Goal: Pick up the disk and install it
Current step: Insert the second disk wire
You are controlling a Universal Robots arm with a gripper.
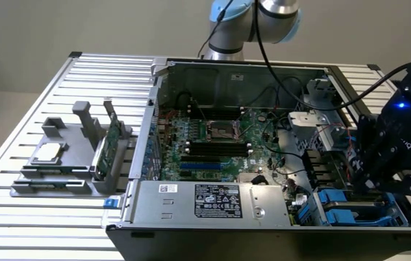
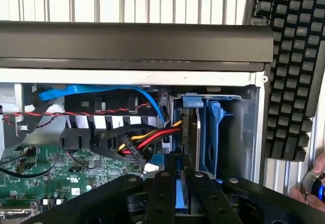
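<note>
We held the gripper (image 2: 177,176) low inside the case (image 1: 190,202), by the drive bay (image 1: 350,209). Its fingers (image 2: 163,193) stood narrow, clamped on the blue carrier of the disk (image 2: 179,196), which stood on edge by the blue rails (image 2: 213,132).

an open computer case (image 1: 163,95) sits on the slatted metal table (image 1: 24,217), its green motherboard (image 1: 213,141) lying flat inside and a silver power supply (image 1: 216,202) with a black label along the near wall. off to the exterior view's left, a grey holder (image 1: 71,163) on the table carries a thin green circuit card (image 1: 107,144) standing on edge and a small silver square chip (image 1: 49,154) lying flat. in the wrist view, a bundle of red, yellow and black wires (image 2: 144,137) crosses inside the case, a flat blue cable (image 2: 91,92) runs above it, and a black keyboard (image 2: 289,61) lies just outside the case wall.
</note>
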